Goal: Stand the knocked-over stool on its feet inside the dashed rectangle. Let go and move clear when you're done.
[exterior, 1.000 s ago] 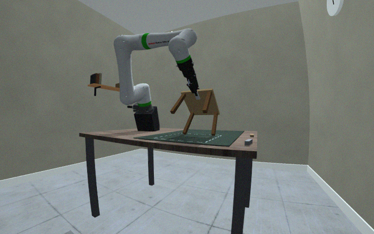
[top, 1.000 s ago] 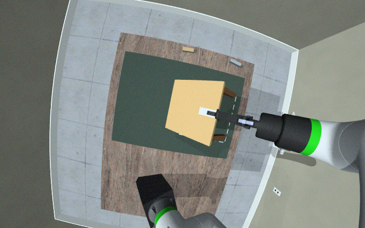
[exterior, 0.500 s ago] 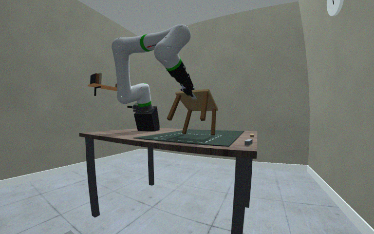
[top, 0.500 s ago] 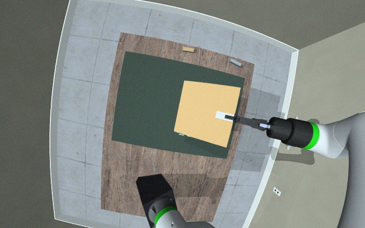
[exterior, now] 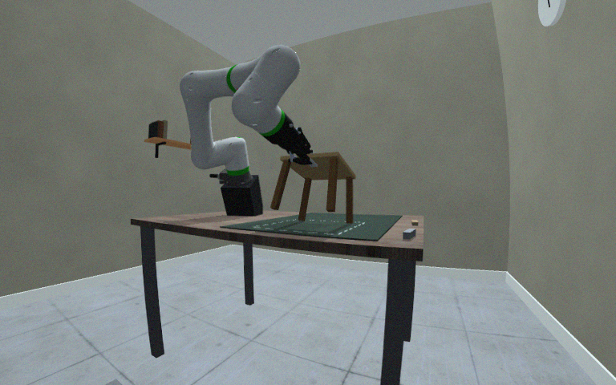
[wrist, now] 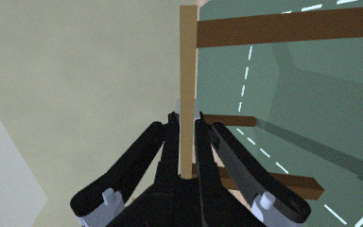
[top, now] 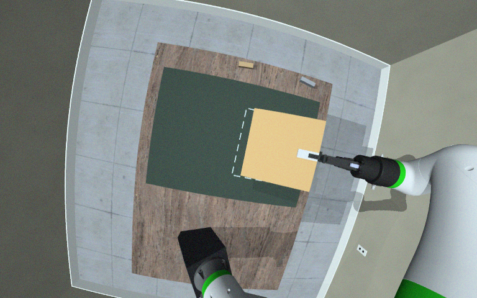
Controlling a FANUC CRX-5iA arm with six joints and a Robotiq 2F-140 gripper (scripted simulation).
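Note:
The stool [top: 283,149] has a light tan square seat and brown legs. It is tilted: in the side view [exterior: 318,181] two feet rest on the green mat [exterior: 318,225] and the other two hang above it. My gripper [top: 313,156] is shut on the edge of the seat, seen edge-on between the fingers in the wrist view [wrist: 186,137]. It also shows in the side view [exterior: 300,159]. The dashed rectangle [top: 240,144] lies on the mat, mostly hidden under the seat from above; its white dashes show in the wrist view [wrist: 246,80].
A small tan block [top: 245,64] and a grey block [top: 308,81] lie on the wooden table near its far edge. The arm's black base [top: 200,246] stands at the table's other end. A wall shelf [exterior: 165,141] holds a dark box.

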